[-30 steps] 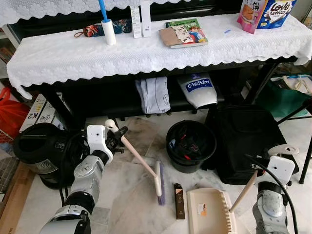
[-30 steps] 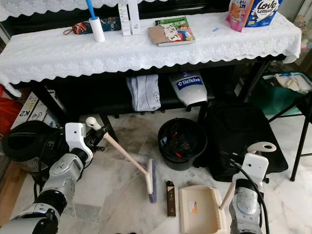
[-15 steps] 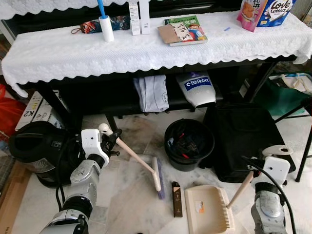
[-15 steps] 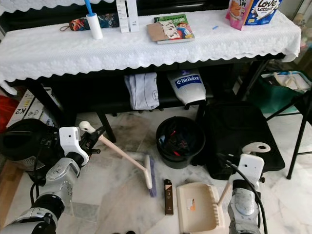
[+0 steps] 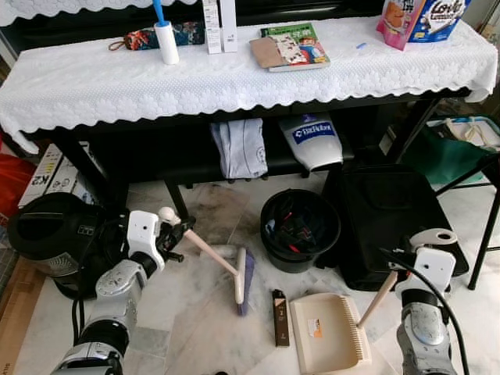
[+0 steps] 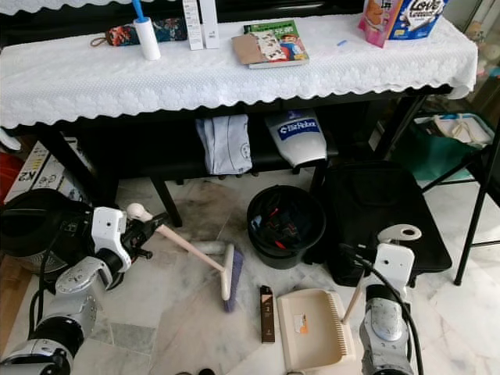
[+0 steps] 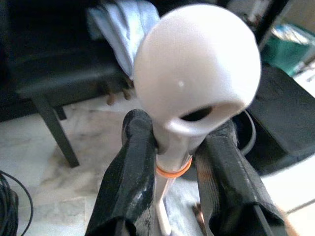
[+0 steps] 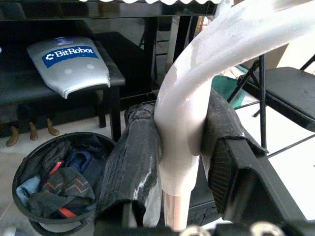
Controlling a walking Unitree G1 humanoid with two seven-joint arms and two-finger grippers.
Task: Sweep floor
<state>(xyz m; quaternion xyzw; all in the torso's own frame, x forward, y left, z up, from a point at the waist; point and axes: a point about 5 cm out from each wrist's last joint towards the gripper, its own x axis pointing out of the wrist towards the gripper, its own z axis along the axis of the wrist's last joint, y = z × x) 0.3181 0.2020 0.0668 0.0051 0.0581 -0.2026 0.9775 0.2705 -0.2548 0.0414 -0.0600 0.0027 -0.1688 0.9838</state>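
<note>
Gripping the knobbed end of the brush handle (image 7: 197, 93), the left gripper (image 5: 173, 234) has its fingers closed tight; the brush head (image 5: 241, 275) rests mid-frame on the marble floor (image 5: 195, 328). Lower right, the right gripper (image 6: 380, 266) clamps the dustpan handle (image 6: 353, 295) — dustpan (image 5: 328, 332) flat beside a small dark box (image 5: 280, 318). Sweeping toward the pan seems next. A black bin (image 5: 301, 229) sits in front of the lace-covered counter (image 5: 234, 78).

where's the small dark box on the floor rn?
In the left eye view the small dark box lies on the marble floor, between the broom head on its left and the dustpan on its right, just below the black bin.
</note>
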